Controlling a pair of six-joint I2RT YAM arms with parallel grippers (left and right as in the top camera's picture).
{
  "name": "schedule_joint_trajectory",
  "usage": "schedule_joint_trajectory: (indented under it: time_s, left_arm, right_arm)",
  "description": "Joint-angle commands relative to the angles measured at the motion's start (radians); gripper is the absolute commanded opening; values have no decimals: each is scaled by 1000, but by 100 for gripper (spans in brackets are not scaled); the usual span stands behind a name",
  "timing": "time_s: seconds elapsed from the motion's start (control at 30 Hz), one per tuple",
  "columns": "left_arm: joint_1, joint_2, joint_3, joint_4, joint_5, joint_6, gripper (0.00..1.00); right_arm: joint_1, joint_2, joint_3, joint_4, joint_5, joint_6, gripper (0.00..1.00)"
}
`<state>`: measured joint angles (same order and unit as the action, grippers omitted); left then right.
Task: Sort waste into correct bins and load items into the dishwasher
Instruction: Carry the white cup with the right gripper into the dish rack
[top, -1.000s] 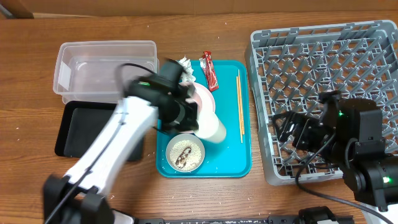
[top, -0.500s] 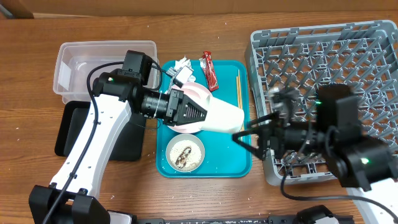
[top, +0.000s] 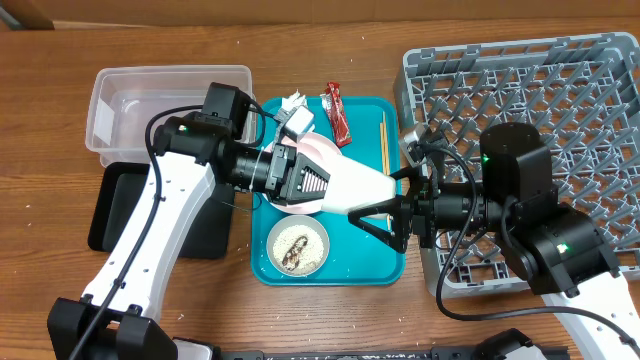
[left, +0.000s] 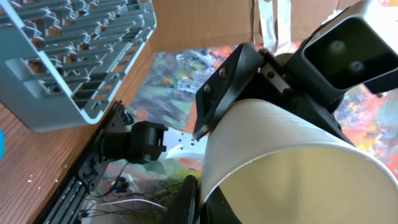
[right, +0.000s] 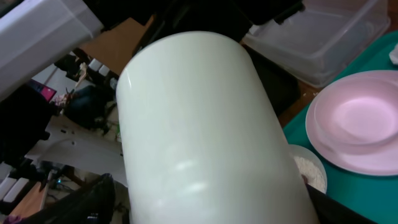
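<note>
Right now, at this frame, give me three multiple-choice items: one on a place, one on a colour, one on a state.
1. Where is the bowl of rice? A. on a shelf B. on the teal tray C. on the floor
2. What colour is the snack wrapper? A. green B. red C. blue
3. How is the white cup? A. upright on the tray B. lying on the tray C. held sideways in the air by the left hand
Key: B, it rests on the tray; B, its foil shows red; C, the hand grips it above the tray.
</note>
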<state>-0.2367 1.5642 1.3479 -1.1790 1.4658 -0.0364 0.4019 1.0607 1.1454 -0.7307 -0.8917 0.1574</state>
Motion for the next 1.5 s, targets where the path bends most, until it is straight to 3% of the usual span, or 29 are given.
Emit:
schedule_joint_trajectory:
  time_s: [0.0, 0.1, 0.23, 0.3, 0.33, 0.4, 0.43, 0.47, 0.6, 0.77, 0.83, 1.03, 1.2, 1.27, 1.4, 1.47]
  left_arm:
    - [-9, -3, 10, -3, -1, 41, 4]
    - [-13, -3, 10, -3, 2, 41, 4]
    - [-13, -4, 10, -2, 2, 41, 4]
    - [-12, -3, 10, 2, 1, 41, 4]
    - [-12, -3, 10, 2, 1, 41, 10]
    - [-12, -3, 10, 1, -14, 40, 32]
    - [-10, -3, 10, -7, -67, 32, 44]
    - [-5, -3, 10, -39, -164, 29, 46]
    - [3, -9, 10, -131, -351, 30, 42]
    - [3, -70, 17, -117, -424, 27, 37]
    - [3, -116, 33, -100, -491, 1, 41]
    - [0, -306, 98, -74, -878, -200, 41]
    - [0, -482, 106, -63, -1079, -234, 43]
    - [0, -540, 106, -76, -1149, -233, 49]
    - [0, -623, 106, -109, -1246, -233, 71]
    - [0, -647, 106, -129, -1266, -233, 77]
  right_arm:
    - [13, -5, 27, 51, -44, 17, 87]
    - [13, -6, 27, 67, -23, 28, 84]
    - [15, -6, 27, 56, -30, 37, 70]
    - [15, -6, 27, 51, -30, 37, 68]
    - [15, -6, 27, 49, -30, 37, 67]
    - [10, -16, 27, 47, -22, 32, 67]
    - [-13, -39, 30, 32, 4, 29, 67]
    - [-53, -74, 39, -19, 73, 28, 67]
    - [-166, -146, 84, -216, 356, 46, 67]
    - [-269, -170, 113, -460, 678, 171, 68]
    - [-281, -148, 113, -534, 745, 207, 67]
    - [-279, 2, 113, -674, 795, 218, 67]
    - [-279, 164, 110, -699, 908, 273, 67]
    - [-279, 230, 110, -693, 934, 285, 68]
    - [-279, 346, 109, -694, 918, 285, 67]
    - [-279, 393, 108, -702, 899, 283, 67]
